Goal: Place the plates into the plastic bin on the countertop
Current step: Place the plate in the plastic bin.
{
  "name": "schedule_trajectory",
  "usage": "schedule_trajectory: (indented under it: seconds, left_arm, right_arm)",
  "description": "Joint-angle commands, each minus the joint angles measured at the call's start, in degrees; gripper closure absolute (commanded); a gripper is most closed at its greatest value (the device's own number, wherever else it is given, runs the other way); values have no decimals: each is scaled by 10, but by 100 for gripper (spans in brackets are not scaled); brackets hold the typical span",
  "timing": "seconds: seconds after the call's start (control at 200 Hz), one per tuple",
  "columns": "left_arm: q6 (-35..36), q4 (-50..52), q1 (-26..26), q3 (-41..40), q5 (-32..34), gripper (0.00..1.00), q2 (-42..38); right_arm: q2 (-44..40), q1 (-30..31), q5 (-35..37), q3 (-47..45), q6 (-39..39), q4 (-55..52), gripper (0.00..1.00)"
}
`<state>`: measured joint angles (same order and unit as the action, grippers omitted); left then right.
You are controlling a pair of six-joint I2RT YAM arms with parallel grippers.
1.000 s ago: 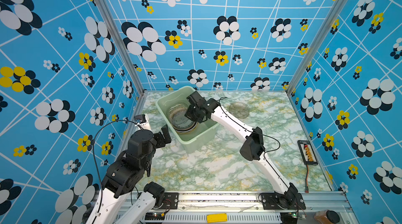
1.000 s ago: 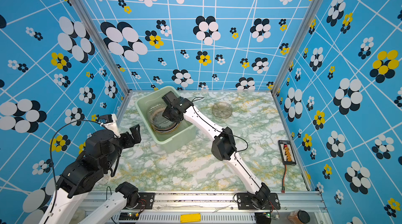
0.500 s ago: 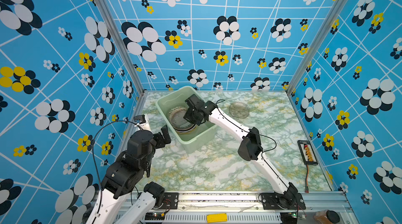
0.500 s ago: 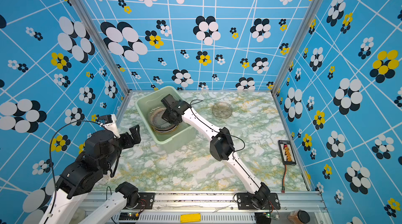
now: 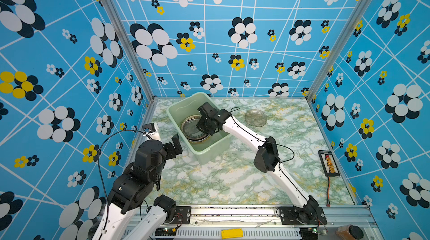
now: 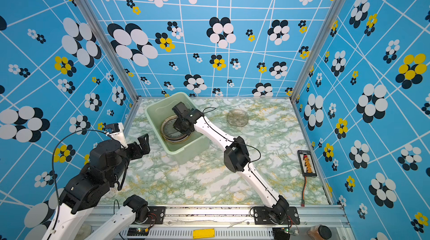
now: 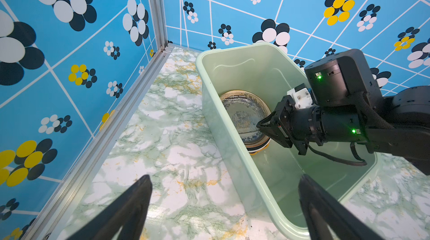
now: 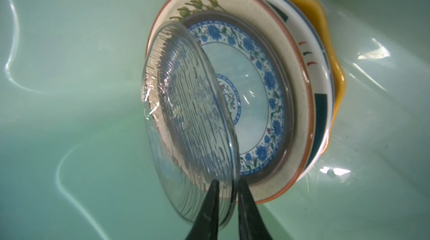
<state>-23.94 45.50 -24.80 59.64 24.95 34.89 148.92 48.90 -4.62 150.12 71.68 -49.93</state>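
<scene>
R gripper is inside the plastic bin, far-left on the countertop. Its fingers straddle the rim of a clear glass plate, which tilts up off the stack of plates. A small gap shows at the rim, so I can't tell if it's gripped or just let go. Step: dropping this plate onto the stack. Next needs jaws fully apart, then a straight lift out w/o snagging the rim or bin wall.

L gripper is wide open, empty, hovering near the bin's left-near side.

Still out on the counter: a glass dish right of the bin, and maybe one more clear plate under the R arm, hard to see.

Views: R wrist shows stack detail: blue-floral plate, cream one w/ brown rim, white w/ dark marks, yellow scalloped at bottom. Top views give only a dark disc in the bin but show the leftover dishes. L wrist shows bin depth and the R gripper from the side.
</scene>
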Motion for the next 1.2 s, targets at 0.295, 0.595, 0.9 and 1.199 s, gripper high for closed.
schedule_trajectory:
  seconds: [0.295, 0.595, 0.9, 1.199]
  left_arm:
    - [13, 7, 4, 16, 13, 1, -4]
    - [13, 9, 4, 26, 14, 1, -7]
    - [19, 2, 4, 41, -4, 1, -4]
    - [57, -52, 3, 74, -187, 1, 51]
  right_arm:
    - [-33, -12, 50, -28, 36, -15, 47]
    - [-82, -3, 80, -25, 36, -6, 40]
    - [-135, 16, 99, 22, -19, -19, 27]
    - [-248, 3, 122, -11, -169, -90, 29]
